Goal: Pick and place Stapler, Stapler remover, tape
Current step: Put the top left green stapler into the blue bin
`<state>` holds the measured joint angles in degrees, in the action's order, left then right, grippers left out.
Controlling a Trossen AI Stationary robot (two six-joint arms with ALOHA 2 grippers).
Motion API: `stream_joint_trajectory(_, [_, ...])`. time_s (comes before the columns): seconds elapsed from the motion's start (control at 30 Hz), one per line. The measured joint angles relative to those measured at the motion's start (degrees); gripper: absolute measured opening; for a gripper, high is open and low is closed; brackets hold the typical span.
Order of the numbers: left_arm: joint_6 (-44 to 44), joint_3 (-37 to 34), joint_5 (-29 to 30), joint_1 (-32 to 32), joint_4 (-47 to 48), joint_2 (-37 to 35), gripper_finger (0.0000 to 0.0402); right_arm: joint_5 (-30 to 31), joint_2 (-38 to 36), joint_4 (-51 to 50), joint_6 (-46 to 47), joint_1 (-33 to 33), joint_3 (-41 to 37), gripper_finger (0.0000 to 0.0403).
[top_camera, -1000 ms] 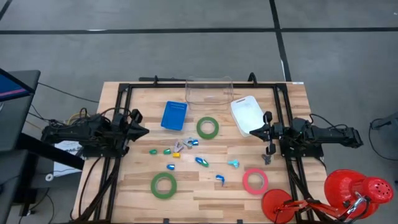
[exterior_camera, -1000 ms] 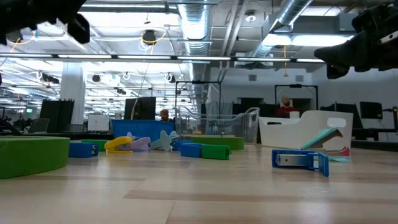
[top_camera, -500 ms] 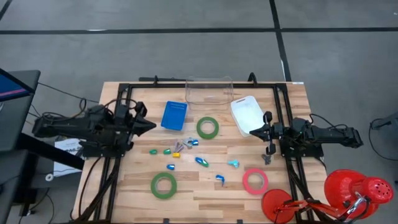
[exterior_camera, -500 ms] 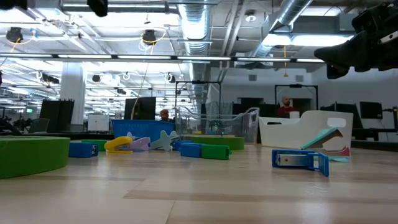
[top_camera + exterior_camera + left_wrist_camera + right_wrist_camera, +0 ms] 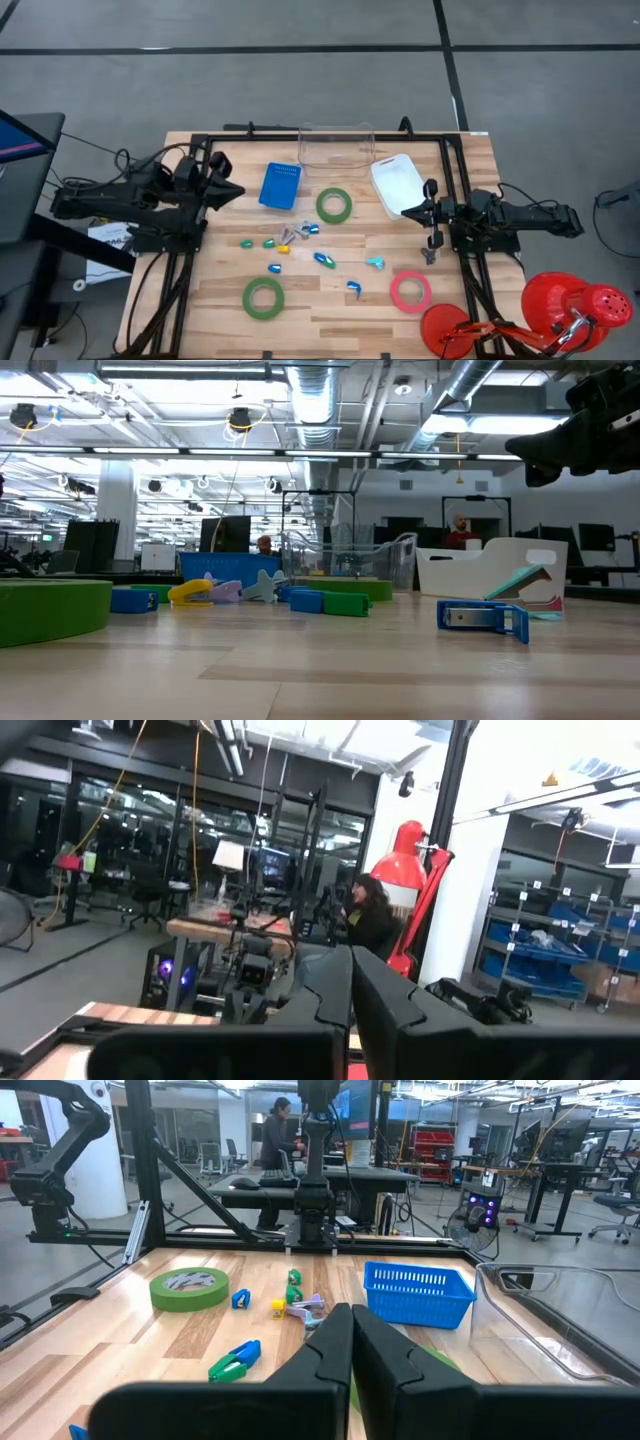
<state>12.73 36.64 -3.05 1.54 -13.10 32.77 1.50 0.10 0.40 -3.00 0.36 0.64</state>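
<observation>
My wooden table filled the centre of the overhead frame. Near its upper edge sat a clear bin, a white tray and a blue basket. Three tape rolls lay flat: green at centre, green lower left, pinkish-red lower right. Small coloured staplers were scattered between them. My left gripper at left and right gripper at right had jaws closed, empty.
</observation>
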Motion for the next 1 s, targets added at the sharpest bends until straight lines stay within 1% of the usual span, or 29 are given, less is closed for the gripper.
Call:
stream_joint_trajectory(0.2, [-0.02,5.08,0.00,0.00,10.23,0.06,0.0003,0.00,0.02,0.00,0.02,0.01,0.00,0.0001])
stream_joint_trajectory(0.37, [-0.07,7.66,0.00,0.00,16.49,0.01,0.0003,0.00,0.01,0.00,0.00,-0.01,0.02,0.0001])
stream_joint_trajectory(0.5, [-1.31,9.56,1.32,0.00,24.77,0.37,0.0003,0.00,0.02,0.00,0.00,0.01,0.00,0.0001])
stream_joint_trajectory(0.67, [-1.34,9.94,4.07,0.00,33.61,1.00,0.0003,0.00,0.00,0.00,0.00,0.01,0.00,0.0001])
stream_joint_trajectory(0.8, [-0.55,9.94,4.13,0.00,38.70,2.38,0.0003,0.00,0.02,0.00,0.00,-0.01,0.02,0.0001])
stream_joint_trajectory(0.93, [0.23,10.08,3.70,0.00,41.24,4.09,0.0003,0.00,0.02,0.00,0.00,-0.02,0.02,0.0001])
stream_joint_trajectory(1.0, [1.06,11.42,3.06,0.00,43.80,5.49,0.0003,0.00,0.02,0.00,0.01,-0.01,0.00,0.0001])
